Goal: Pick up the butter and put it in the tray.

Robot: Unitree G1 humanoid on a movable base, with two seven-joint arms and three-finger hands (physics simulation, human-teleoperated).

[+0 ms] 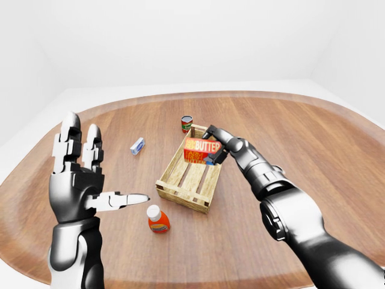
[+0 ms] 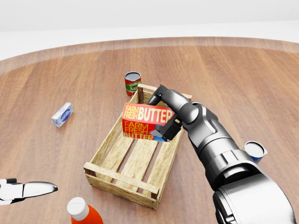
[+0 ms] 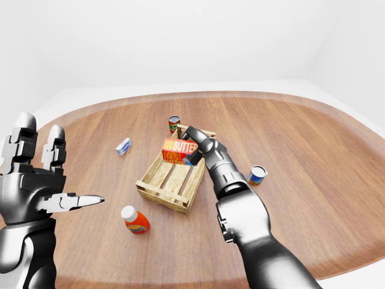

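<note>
The red butter box (image 2: 146,122) with white and yellow lettering hangs over the far half of the wooden slatted tray (image 2: 108,175), held by my right hand (image 2: 163,114), whose fingers are shut round its right end. The box sits just above the tray's slats, tilted slightly. My left hand (image 1: 90,180) is raised at the left of the left-eye view, open, with fingers spread and nothing in it, well apart from the tray.
A tomato sauce can (image 2: 132,83) stands just beyond the tray's far corner. A small blue-white box (image 2: 62,114) lies to the left. An orange bottle with a white cap (image 2: 82,212) stands near the tray's near-left corner. A blue-white can (image 2: 254,151) stands to the right.
</note>
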